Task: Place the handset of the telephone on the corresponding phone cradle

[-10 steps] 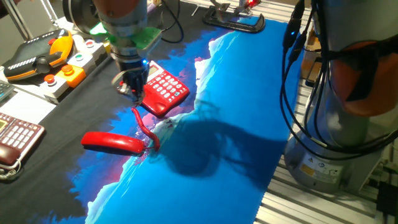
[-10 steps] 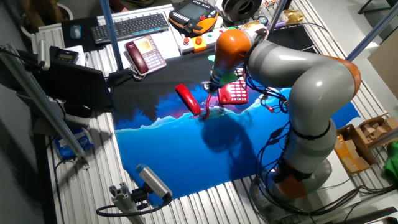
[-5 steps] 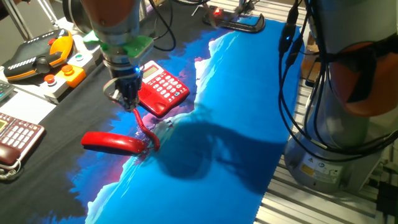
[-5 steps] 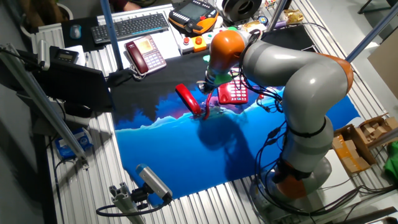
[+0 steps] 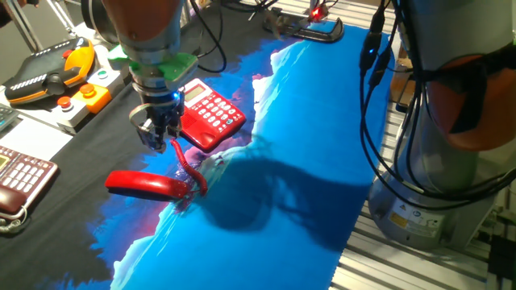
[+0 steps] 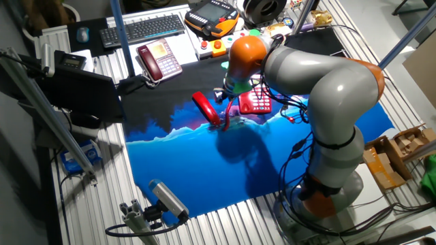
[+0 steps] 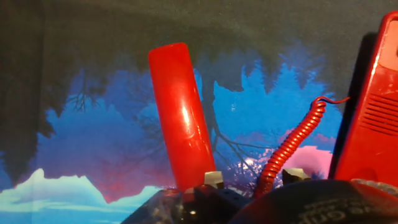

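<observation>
While the handset [image 5: 147, 184] lies flat on the cloth, apart from the telephone [image 5: 208, 114], nothing has been placed in the cradle [image 5: 196, 133] yet. Above the cord [image 5: 188, 167], the gripper [image 5: 160, 138] is seemingly parted and empty, so grasping, lifting and seating are left.

Coiled cord [image 5: 187, 165] lies between handset [image 5: 145, 184] and telephone [image 5: 208, 119]

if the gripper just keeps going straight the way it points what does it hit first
Probably the coiled cord. The gripper points down at the mat, between the handset and the telephone. The hand view shows handset and cord near its fingertips; depth is unclear, so it might reach bare mat instead.
</observation>
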You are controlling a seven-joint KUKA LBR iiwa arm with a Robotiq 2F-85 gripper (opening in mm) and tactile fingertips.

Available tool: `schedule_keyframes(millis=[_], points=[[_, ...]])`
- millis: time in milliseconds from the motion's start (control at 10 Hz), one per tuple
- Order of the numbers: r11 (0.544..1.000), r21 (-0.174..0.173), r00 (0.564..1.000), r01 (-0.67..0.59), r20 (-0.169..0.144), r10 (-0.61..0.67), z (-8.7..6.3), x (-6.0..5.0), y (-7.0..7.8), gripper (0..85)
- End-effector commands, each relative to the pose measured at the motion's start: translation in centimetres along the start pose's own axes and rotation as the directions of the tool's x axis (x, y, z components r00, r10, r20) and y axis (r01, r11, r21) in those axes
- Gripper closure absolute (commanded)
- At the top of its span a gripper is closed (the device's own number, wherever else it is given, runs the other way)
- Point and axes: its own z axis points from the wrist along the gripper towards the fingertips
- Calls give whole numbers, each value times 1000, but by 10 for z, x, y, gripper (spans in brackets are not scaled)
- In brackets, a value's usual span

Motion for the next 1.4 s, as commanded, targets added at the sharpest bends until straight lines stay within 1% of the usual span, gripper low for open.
schedule_keyframes(millis=[0, 100, 300, 400, 600, 700, 800, 900, 1000, 1100, 1200, 1300], points=[[1000, 5, 1000, -4, 1, 4, 3, -1, 2, 307], [1000, 13, 1000, -5, -3, 5, 6, -1, 3, 307], [1000, -4, 1000, -16, -5, 16, 16, -2, 6, 307], [1000, -5, 1000, -28, 0, 28, 24, -1, 12, 307], [999, -14, 999, -40, 6, 40, 31, 1, 19, 307], [999, -27, 999, -43, 8, 43, 33, 1, 23, 300], [999, -26, 1000, -28, 8, 28, 33, -1, 27, 260], [1000, -23, 1000, -10, 8, 11, 33, -2, 30, 243], [1000, -11, 1000, 15, 7, -15, 35, -5, 32, 230], [999, 12, 999, 47, 8, -47, 38, -7, 34, 220], [997, 26, 997, 78, 7, -78, 41, -9, 35, 217], [996, 23, 996, 83, 3, -84, 44, -10, 36, 217]])
